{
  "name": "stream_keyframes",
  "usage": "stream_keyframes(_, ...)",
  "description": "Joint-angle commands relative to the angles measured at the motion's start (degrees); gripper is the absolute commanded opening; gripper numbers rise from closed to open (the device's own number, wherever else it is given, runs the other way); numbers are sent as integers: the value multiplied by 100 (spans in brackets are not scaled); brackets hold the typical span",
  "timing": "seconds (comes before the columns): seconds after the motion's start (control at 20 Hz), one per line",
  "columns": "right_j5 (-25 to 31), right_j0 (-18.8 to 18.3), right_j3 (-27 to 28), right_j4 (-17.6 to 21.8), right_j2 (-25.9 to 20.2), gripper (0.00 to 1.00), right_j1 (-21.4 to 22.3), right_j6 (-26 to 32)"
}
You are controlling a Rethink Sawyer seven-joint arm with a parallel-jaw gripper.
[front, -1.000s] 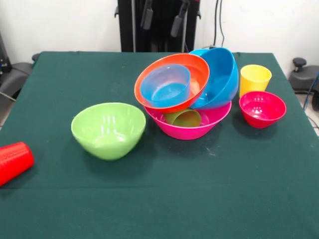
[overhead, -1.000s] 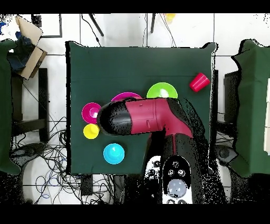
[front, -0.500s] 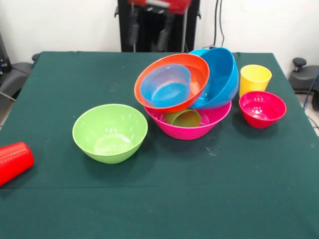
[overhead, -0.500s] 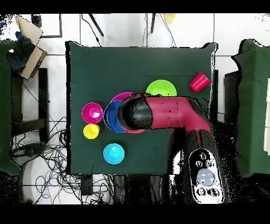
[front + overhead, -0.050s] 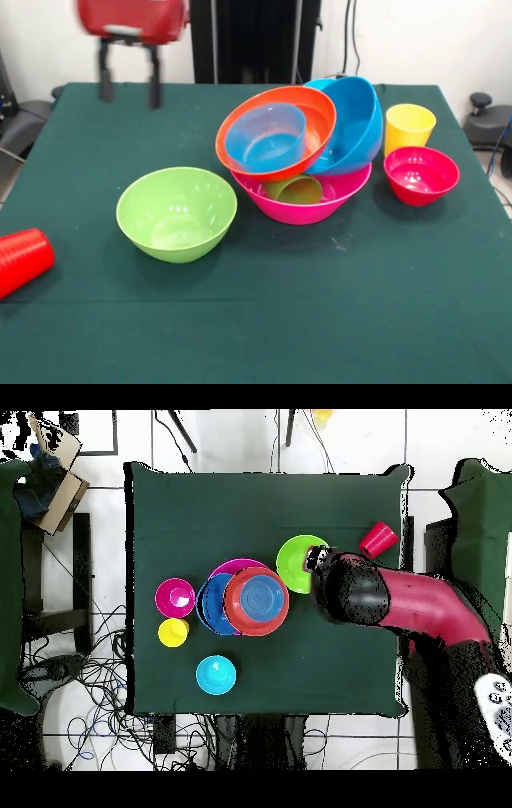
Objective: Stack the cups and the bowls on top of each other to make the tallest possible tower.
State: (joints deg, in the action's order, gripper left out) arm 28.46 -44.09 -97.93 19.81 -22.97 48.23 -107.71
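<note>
The tower stands right of the table's middle: the pink bowl [image 5: 308,210] at the base holds the green cup [image 5: 294,190] on its side. The orange bowl [image 5: 314,112] and the large blue bowl [image 5: 356,120] lean tilted on top. A small translucent blue bowl [image 5: 266,136] sits inside the orange one. The lime green bowl [image 5: 176,212] stands alone, upright, to the left. My gripper [image 5: 129,100] hangs open and empty above the table's far left, behind the lime bowl. The overhead view hides it under the arm [image 5: 400,599].
The yellow cup [image 5: 410,126] and the small magenta-red bowl [image 5: 421,174] stand right of the tower. The red cup [image 5: 22,258] lies on its side at the left edge. A cyan bowl [image 5: 215,674] sits apart near the robot's side of the table.
The arm has swung away from above the tower toward the lime bowl's side, and the gripper has dropped lower. The lime bowl, tilted a second ago, now sits level.
</note>
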Motion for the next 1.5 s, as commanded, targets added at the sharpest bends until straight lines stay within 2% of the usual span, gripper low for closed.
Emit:
stream_keyframes(0.05,104,-389,-462,288,-1122,100,-397,1710)
stream_keyframes(0.25,143,-429,-224,671,-1100,100,-564,1543)
stream_keyframes(0.5,158,-215,-103,1015,-894,100,-522,1223)
stream_keyframes(0.75,168,-14,-26,1167,-782,100,-534,949)
stream_keyframes(1.0,67,176,158,1318,-674,100,-767,757)
stream_keyframes(1.35,42,157,428,1375,-735,100,-1105,827)
stream_keyframes(1.5,13,167,682,1472,-745,100,-1376,834)
